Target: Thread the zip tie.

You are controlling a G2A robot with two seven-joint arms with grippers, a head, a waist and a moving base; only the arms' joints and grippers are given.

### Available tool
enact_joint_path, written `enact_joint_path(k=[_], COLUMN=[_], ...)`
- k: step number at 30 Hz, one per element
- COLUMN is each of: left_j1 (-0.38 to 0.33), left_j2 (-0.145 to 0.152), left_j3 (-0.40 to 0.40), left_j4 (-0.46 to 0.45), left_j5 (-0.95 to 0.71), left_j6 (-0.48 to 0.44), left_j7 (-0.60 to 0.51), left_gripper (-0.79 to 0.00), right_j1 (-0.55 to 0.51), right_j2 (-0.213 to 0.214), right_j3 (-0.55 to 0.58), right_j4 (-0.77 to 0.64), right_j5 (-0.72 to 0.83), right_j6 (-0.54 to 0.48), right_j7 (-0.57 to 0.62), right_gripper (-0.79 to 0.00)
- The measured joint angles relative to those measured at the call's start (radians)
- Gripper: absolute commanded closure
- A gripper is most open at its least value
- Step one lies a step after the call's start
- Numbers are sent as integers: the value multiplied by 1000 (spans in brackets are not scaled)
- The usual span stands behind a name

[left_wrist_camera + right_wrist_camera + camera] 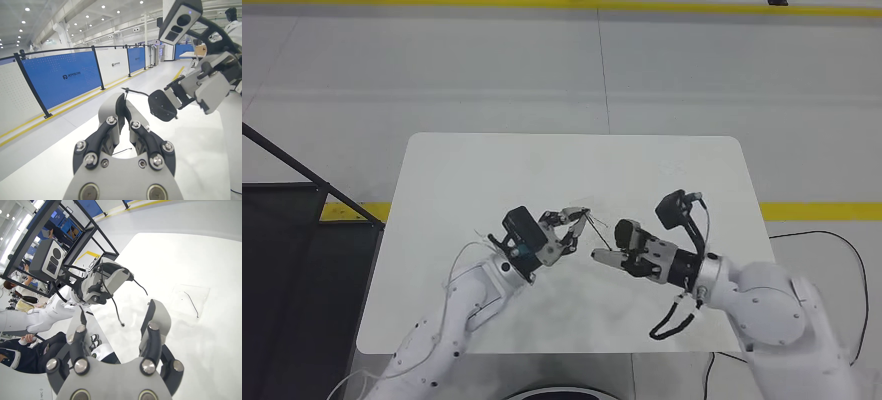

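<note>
White tabletop with rounded corners point(662, 170) is seen under both arms, which are held close together above its middle.

Nearest the robot, the left gripper point(123, 102) is seen closed tight, its ribbed pads pinched on a thin black plastic zip tie point(115, 306). The tie is held clear of the table, clamped partway along its length, so that two pieces are left sticking out. One piece hangs down and is ended by the small square head point(122, 325). The other, shorter piece is curved outward and is taken to be the pointed tail point(143, 289).

Just beyond, the right gripper point(117, 308) is faced toward the left one with its jaws spread wide and nothing held between them. Its fingertips are near the tie but apart from it.

Farther across the table, a second black zip tie point(191, 302) is laid flat on a clear plastic sheet point(204, 294). Beyond the table edge, a yellow floor line point(822, 211) can be made out.

Threading is judged not yet begun, since the tail is not entered into the head. The step in hand is judged to be the taking of a free end by the open right gripper. For the next move, a fine approach would be called for: one end to be closed upon without the tie being pulled from the left pads, then the tail to be lined up squarely with the slot in the head.
</note>
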Motion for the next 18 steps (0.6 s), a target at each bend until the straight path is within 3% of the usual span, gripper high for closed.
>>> enact_joint_path(k=[5, 9, 14, 18], left_j1=[-6, -13, -33, -33], left_j2=[-2, -4, -6, -7], left_j3=[-11, -25, -34, -34], left_j4=[-6, -10, -3, -3], left_j5=[-56, -152, -285, -285], left_j6=[-14, -52, -91, -90], left_j7=[-23, -69, -164, -164], left_gripper=[0, 0, 0, 0], right_j1=[-51, -72, -71, -71], right_j2=[1, -3, -3, -3], right_j3=[37, 41, 40, 40], right_j4=[36, 44, 44, 44], right_j5=[-1, -93, -86, -87], right_j6=[-72, -24, -28, -28], right_j7=[-115, -247, -239, -239], right_gripper=[-785, -785, -785, -785])
